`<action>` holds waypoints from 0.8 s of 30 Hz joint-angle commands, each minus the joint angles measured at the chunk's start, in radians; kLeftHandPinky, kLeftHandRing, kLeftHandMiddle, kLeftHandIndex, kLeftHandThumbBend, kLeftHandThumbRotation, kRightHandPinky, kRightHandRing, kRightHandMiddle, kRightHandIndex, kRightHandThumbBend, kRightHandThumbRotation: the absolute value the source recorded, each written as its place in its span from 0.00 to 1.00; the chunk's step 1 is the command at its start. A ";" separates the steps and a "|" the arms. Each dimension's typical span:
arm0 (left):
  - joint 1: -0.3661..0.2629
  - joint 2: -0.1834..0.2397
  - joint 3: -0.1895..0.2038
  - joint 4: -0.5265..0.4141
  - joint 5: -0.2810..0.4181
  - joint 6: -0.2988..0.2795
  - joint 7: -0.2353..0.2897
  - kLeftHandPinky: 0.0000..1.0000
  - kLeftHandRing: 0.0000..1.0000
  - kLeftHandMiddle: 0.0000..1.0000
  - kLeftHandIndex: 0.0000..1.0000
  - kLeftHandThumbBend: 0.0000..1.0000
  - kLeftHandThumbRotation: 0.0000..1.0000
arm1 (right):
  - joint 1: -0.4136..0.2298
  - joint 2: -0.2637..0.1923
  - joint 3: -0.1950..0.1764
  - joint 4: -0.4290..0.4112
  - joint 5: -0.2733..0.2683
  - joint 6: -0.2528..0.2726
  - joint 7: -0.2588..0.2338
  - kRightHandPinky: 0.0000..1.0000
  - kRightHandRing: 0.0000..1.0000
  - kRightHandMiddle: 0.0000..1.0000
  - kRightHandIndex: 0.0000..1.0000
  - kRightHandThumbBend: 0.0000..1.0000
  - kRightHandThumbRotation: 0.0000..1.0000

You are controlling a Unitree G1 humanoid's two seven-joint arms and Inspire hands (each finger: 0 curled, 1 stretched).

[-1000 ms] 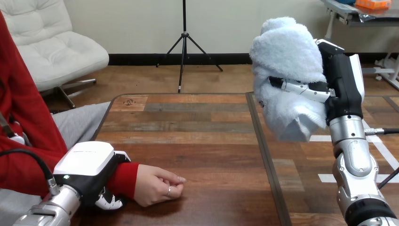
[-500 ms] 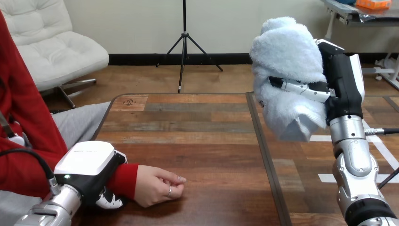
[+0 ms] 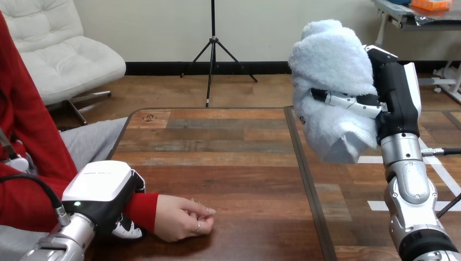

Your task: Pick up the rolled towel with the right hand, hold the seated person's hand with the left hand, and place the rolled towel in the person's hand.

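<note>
The right hand (image 3: 399, 98) holds the rolled towel (image 3: 331, 81) above the table's (image 3: 234, 157) right side, its fingers (image 3: 348, 101) wrapped round it. Near the front left corner, the left hand (image 3: 103, 193) clasps the person's wrist (image 3: 142, 209). The person's hand (image 3: 182, 217) rests on the table.

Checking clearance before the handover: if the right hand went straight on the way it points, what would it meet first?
Nothing visible: the right hand, shut on the rolled towel, points up and away over the table; depth is unclear.
</note>
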 commanded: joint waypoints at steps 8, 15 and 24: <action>-0.024 -0.007 0.005 0.007 -0.009 0.002 0.066 0.19 0.24 0.30 0.31 0.70 0.00 | -0.038 -0.009 -0.015 -0.048 0.021 -0.003 -0.002 0.24 0.29 0.36 0.41 0.81 0.00; -0.020 -0.022 0.021 0.001 -0.054 0.013 0.050 0.18 0.25 0.30 0.31 0.68 0.00 | -0.037 -0.010 -0.012 -0.048 0.015 -0.008 -0.005 0.24 0.29 0.36 0.41 0.81 0.00; -0.019 -0.022 0.025 0.003 -0.087 -0.003 0.077 0.18 0.25 0.30 0.30 0.65 0.00 | -0.038 -0.013 -0.009 -0.043 0.008 -0.012 -0.010 0.23 0.29 0.36 0.41 0.81 0.00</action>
